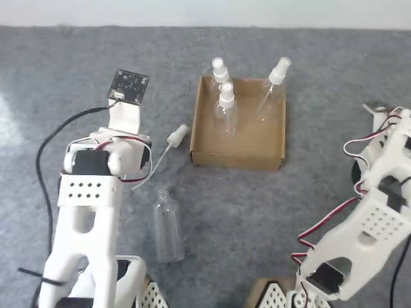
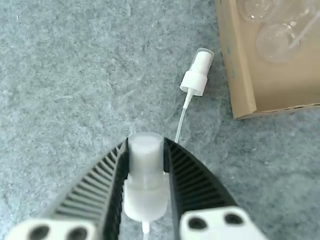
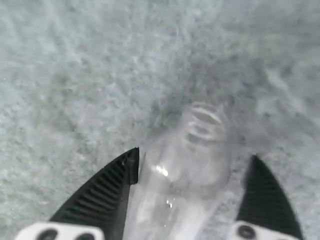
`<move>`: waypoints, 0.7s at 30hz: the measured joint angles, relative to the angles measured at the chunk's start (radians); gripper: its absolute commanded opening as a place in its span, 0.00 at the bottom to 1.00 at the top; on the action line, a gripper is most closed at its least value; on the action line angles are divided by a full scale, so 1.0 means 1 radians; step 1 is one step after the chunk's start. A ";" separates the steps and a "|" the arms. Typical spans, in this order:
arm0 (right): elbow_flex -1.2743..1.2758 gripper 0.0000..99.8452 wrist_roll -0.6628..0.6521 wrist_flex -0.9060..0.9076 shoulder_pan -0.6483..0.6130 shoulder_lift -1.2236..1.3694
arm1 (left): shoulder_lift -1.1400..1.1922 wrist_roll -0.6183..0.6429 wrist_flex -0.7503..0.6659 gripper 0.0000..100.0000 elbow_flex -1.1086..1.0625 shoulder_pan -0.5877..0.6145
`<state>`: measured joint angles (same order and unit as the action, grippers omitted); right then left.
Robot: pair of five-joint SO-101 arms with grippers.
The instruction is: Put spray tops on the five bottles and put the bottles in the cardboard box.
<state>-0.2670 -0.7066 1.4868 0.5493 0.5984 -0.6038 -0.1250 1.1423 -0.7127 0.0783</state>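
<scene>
Found left hand (image 2: 145, 145) clamped tight on a spray top (image 2: 145, 192). Noted right hand (image 3: 195, 156) spread wide around a capless bottle (image 3: 185, 185), one finger clear of it. Saw cardboard box (image 1: 237, 159) on grey surface (image 1: 289, 212) holding three capped bottles (image 1: 226, 112). Logged a bare bottle (image 1: 168, 224) lying near left arm (image 1: 87, 212), loose spray top (image 1: 178, 136) just beside box.

Grey, felt-like cover (image 1: 321, 186) spreads over the whole worktop (image 1: 64, 64). A pale, plain wall (image 1: 205, 11) runs along the 12 o'clock edge. A brighter patch of light (image 1: 8, 122) lies at 9 o'clock.
</scene>
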 measured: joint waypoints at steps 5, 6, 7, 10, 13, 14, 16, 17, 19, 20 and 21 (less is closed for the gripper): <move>-0.003 0.02 -0.002 -0.018 0.003 0.000 | 0.000 0.000 0.000 0.01 0.000 0.002; -0.012 0.00 -0.002 -0.018 0.002 0.000 | 0.000 0.000 0.000 0.01 0.000 0.002; -0.028 0.01 -0.002 -0.018 0.000 0.000 | 0.000 0.000 0.000 0.01 0.000 0.002; -0.077 0.01 -0.002 -0.011 -0.018 -0.015 | 0.000 0.000 0.000 0.01 0.000 0.002; -0.112 0.01 0.021 0.040 -0.058 -0.104 | -0.006 0.000 0.000 0.01 0.005 0.002; -0.115 0.01 0.040 0.057 -0.084 -0.149 | -0.006 0.000 0.002 0.01 0.015 0.002; -0.115 0.01 0.081 0.071 -0.150 -0.249 | -0.009 0.005 0.017 0.01 0.060 0.002; -0.114 0.01 0.110 0.075 -0.189 -0.299 | -0.009 0.015 0.031 0.01 0.091 0.002; -0.083 0.01 0.170 0.077 -0.278 -0.417 | -0.009 0.046 0.064 0.01 0.160 0.002; -0.051 0.01 0.203 0.074 -0.328 -0.479 | -0.009 0.058 0.080 0.01 0.201 0.002; -0.008 0.01 0.238 0.057 -0.384 -0.542 | -0.009 0.074 0.097 0.01 0.244 0.003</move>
<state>-0.2746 -0.4687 1.5436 0.1657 0.0568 -0.6130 -0.0514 1.2390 -0.4687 0.0813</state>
